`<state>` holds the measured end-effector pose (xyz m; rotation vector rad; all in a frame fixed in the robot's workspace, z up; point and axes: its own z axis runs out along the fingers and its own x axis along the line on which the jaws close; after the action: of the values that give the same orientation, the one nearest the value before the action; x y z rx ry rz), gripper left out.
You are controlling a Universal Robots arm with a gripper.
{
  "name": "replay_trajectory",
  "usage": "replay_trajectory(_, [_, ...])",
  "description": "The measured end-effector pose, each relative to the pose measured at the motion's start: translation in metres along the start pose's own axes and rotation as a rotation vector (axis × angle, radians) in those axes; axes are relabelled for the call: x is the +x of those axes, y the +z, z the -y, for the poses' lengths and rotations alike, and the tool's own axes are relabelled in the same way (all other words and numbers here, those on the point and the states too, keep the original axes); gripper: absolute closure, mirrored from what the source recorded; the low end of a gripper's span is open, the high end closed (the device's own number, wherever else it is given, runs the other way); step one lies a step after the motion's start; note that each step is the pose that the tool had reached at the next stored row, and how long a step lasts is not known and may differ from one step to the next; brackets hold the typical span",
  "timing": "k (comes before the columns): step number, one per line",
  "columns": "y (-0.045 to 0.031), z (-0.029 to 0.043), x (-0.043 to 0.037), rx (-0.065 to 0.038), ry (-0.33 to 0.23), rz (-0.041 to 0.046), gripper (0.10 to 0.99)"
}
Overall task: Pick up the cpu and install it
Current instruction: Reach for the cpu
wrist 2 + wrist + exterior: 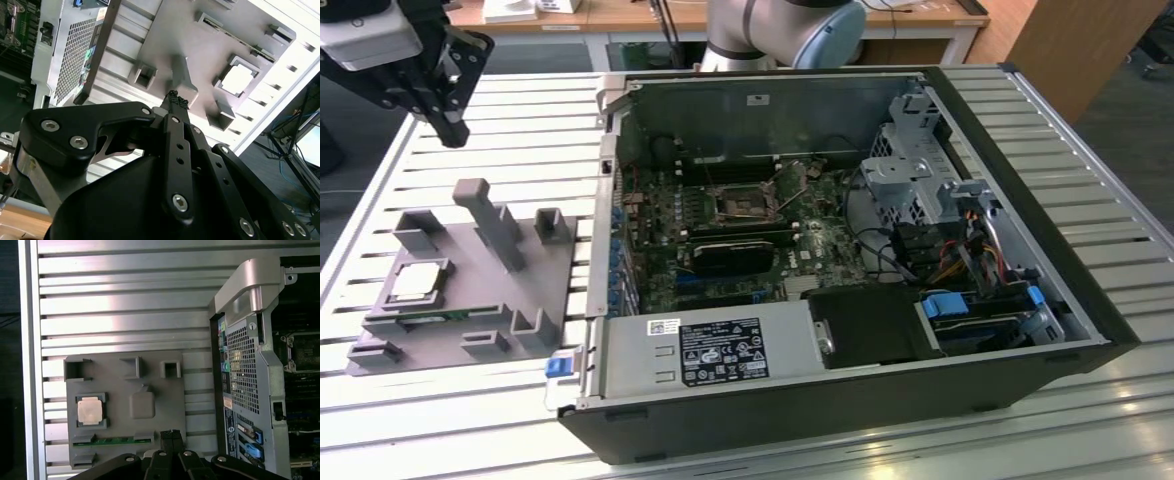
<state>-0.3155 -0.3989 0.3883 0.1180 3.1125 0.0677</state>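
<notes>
On the exterior view's far left, the end effector [452, 134] hangs empty, tips pressed together. Nearer, the cpu [420, 283] lies untouched in its grey holder [520, 290]. This looks like the approach to the pick. Grasping calls for spread fingers. Rightward, the socket [747, 204] sits inside the open case [1067, 250].

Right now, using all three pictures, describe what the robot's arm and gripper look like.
The arm is a silver-grey tube with a pale blue joint cap. The gripper is matt black, made of flat angular linkage plates fastened with silver socket-head bolts and narrowing to a slim, rough-textured end.

Exterior oblique, wrist views share fixture [170, 405]
</notes>
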Motion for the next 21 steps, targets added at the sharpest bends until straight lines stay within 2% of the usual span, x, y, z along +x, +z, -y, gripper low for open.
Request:
replay_trajectory(6, [-0.0001, 0.0009, 0.0123, 0.0, 0.0, -0.0002, 0.98])
replay_trajectory(21, [-0.0001, 0.0019, 0.0249, 0.0, 0.0, -0.0006, 0.98])
